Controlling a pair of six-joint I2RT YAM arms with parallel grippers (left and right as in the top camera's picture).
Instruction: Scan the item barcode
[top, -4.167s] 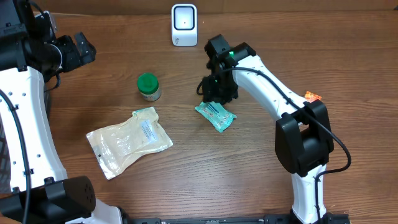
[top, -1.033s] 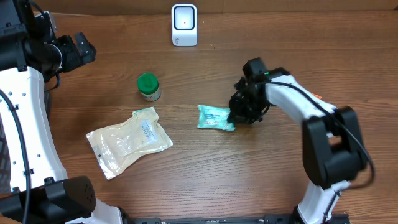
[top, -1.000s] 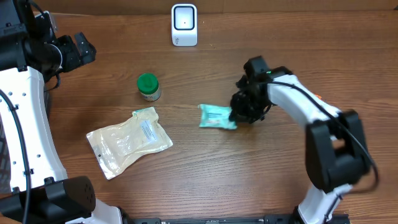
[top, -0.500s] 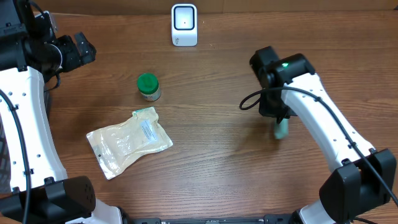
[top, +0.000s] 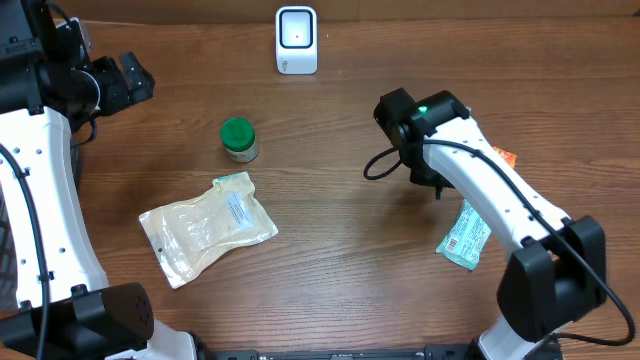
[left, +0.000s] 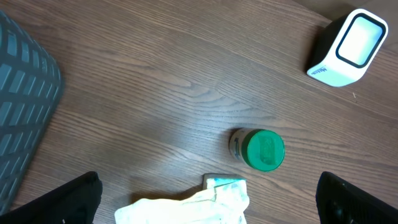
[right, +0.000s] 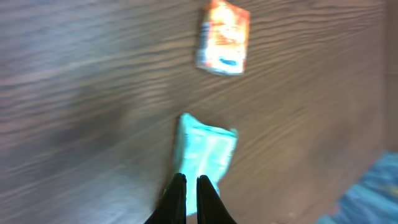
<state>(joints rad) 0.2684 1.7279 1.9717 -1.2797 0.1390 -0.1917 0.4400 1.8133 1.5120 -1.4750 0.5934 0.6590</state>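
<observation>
The item, a teal packet (top: 463, 237), shows at the right front of the table beside my right arm, its white barcode label facing up. In the right wrist view my right gripper (right: 189, 178) is shut and empty, and the teal packet (right: 205, 146) lies on the table beyond the fingertips; this view is blurred. The overhead view hides those fingers under the arm. The white scanner (top: 296, 40) stands at the back centre, and the left wrist view shows the scanner (left: 348, 46) too. My left gripper (top: 130, 80) hangs open and empty at the far left, high over the table.
A green-lidded jar (top: 238, 138) stands left of centre. A clear pouch (top: 207, 225) lies in front of it. A small orange packet (top: 503, 155) lies at the right, beyond the teal packet in the right wrist view (right: 224, 37). A grey mesh object (left: 25, 93) sits at the left.
My right arm has lifted the teal packet off the table's middle and swung it to the right front, turning its barcode label upward. The left arm has not moved.
</observation>
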